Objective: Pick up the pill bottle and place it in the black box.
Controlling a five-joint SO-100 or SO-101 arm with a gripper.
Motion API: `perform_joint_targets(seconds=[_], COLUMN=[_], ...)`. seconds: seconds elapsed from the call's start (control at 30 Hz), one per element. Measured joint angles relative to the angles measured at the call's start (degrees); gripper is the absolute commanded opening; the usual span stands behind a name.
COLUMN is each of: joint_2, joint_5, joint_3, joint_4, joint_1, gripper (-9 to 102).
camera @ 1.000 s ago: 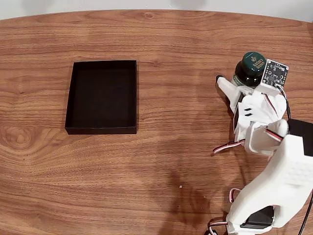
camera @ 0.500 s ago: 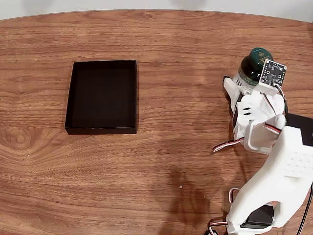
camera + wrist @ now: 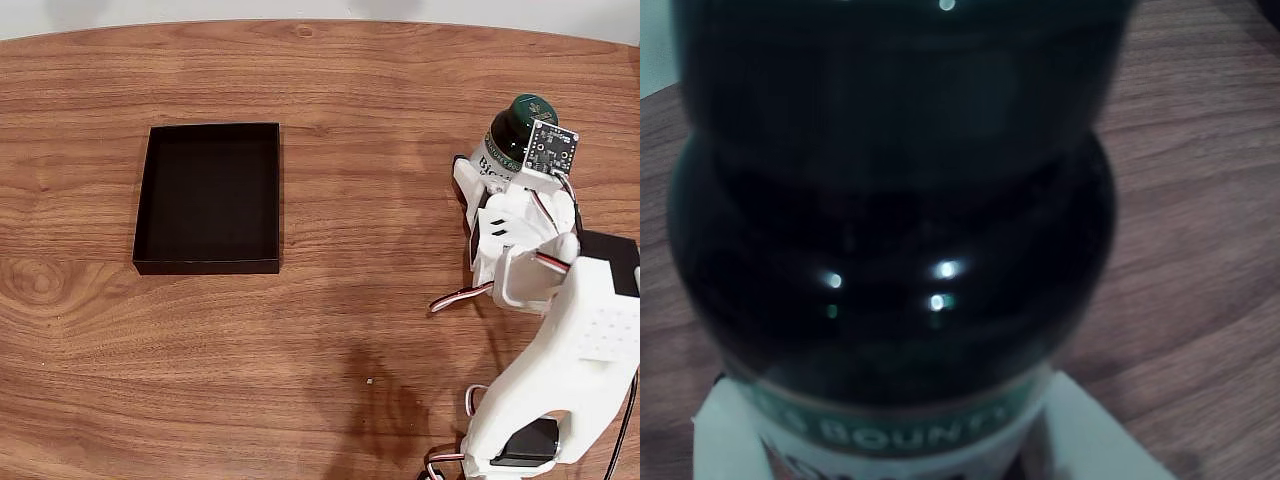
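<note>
The pill bottle, dark with a green cap and a white label, sits at the right of the table in the fixed view, tilted with its cap pointing up-right. My gripper is shut on the pill bottle, with one white finger pressed against its left side and the other hidden under the small circuit board. In the wrist view the pill bottle is very close, dark and glossy, with a green label band low down. The black box lies open-topped on the left of the table, far from the gripper.
The white arm and its base take up the lower right corner, with loose servo wires beside it. Bare wood table stretches between the gripper and the box. The table's far edge runs along the top.
The left finger swung in from open and closed against the bottle. The bottle has tipped and shifted slightly, so its white label now shows.
</note>
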Motion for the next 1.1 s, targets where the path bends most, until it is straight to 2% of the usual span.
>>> perform_joint_targets(seconds=[0.27, 0.53, 0.73, 1.1], joint_2=[0.44, 10.72, 21.27, 30.59], joint_5=[0.0, 0.0, 0.0, 4.04], joint_3=[4.57, 14.41, 19.86, 22.59], joint_4=[-4.66, -5.01, -2.99, 0.79], joint_1=[-1.14, -4.31, -7.56, -13.45], gripper=[10, 10, 10, 10])
